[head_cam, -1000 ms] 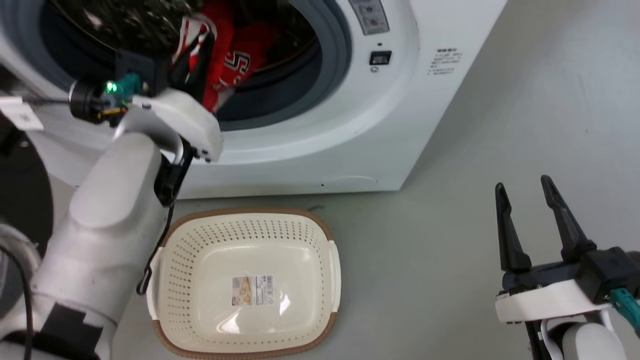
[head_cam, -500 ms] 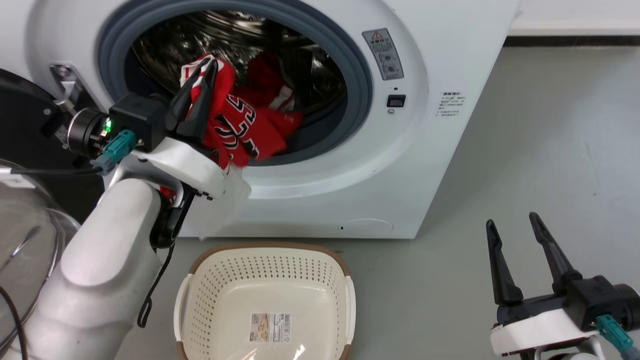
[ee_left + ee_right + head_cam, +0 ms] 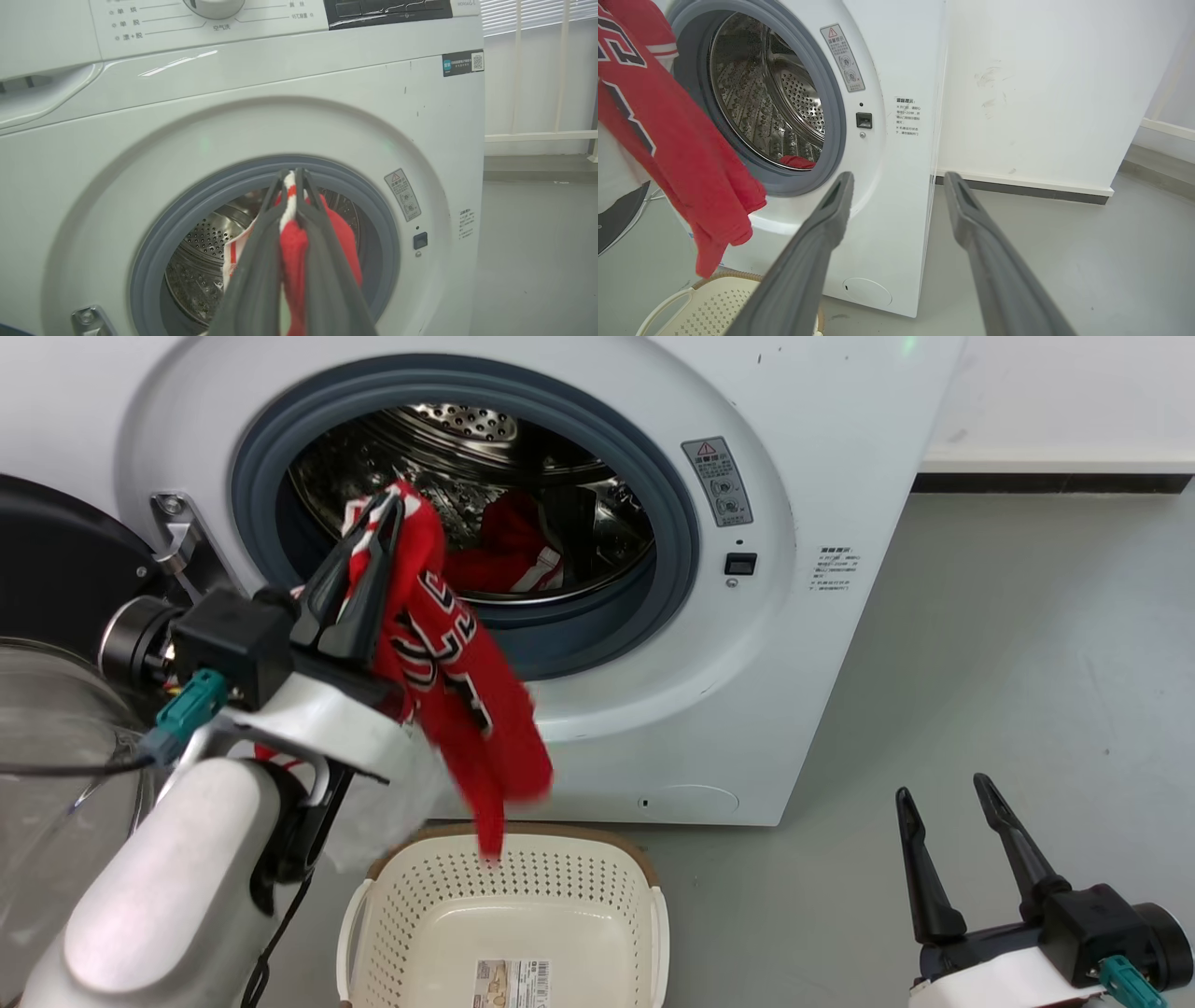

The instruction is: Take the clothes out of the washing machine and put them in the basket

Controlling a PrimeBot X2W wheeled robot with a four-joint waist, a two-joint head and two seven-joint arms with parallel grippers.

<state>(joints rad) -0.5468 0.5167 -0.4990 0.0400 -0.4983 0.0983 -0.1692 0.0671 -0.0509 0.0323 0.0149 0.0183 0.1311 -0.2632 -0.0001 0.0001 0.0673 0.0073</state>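
Note:
My left gripper (image 3: 385, 510) is shut on a red numbered garment (image 3: 457, 691), which hangs clear of the washing machine (image 3: 794, 644) porthole, its tail dangling just over the back rim of the cream basket (image 3: 415, 905). In the left wrist view the gripper (image 3: 293, 173) pinches red and white cloth (image 3: 292, 252) in front of the drum opening. A second red garment (image 3: 509, 555) lies inside the steel drum. My right gripper (image 3: 943, 786) stands open at the lower right above the floor, fingers apart (image 3: 896, 179). The hanging garment (image 3: 668, 140) also shows at the left of the right wrist view.
The black-rimmed glass door (image 3: 56, 616) is swung open at the left beside my left arm. Grey floor (image 3: 1027, 663) spreads to the right of the machine. A white wall with a dark skirting (image 3: 1017, 186) runs behind the machine's right side.
The head camera has tilted up. My left gripper has drawn the numbered garment out of the drum; it now hangs outside the porthole over the basket. The right gripper stays open.

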